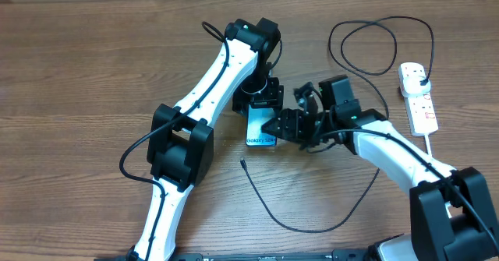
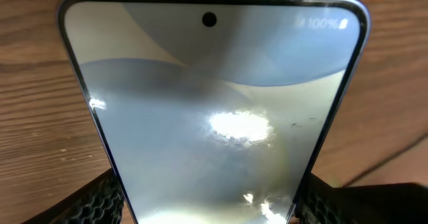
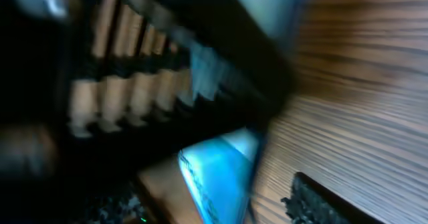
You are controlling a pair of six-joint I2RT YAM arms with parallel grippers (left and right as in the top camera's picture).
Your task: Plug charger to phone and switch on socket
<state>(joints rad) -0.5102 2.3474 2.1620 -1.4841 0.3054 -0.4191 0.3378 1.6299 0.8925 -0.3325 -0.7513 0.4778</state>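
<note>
The phone (image 1: pixel 260 128), light blue with dark "Galaxy S24" text, is held up above the table's middle. My left gripper (image 1: pixel 260 99) is shut on its far end. In the left wrist view the screen (image 2: pixel 214 110) fills the frame and both black pads (image 2: pixel 100 200) press its side edges. My right gripper (image 1: pixel 282 127) stands open at the phone's right edge. The blurred right wrist view shows a phone corner (image 3: pixel 221 177) between the fingers, apart from the right finger (image 3: pixel 321 200). The charger tip (image 1: pixel 242 164) lies loose below the phone. Its black cable (image 1: pixel 312 228) loops round to the white socket (image 1: pixel 421 109) at the right.
The charger's white plug (image 1: pixel 421 78) sits in the far end of the socket, and its cable makes a big loop (image 1: pixel 382 43) at the back right. A thick white cord (image 1: pixel 437 148) leaves the socket toward the right arm's base (image 1: pixel 452 214).
</note>
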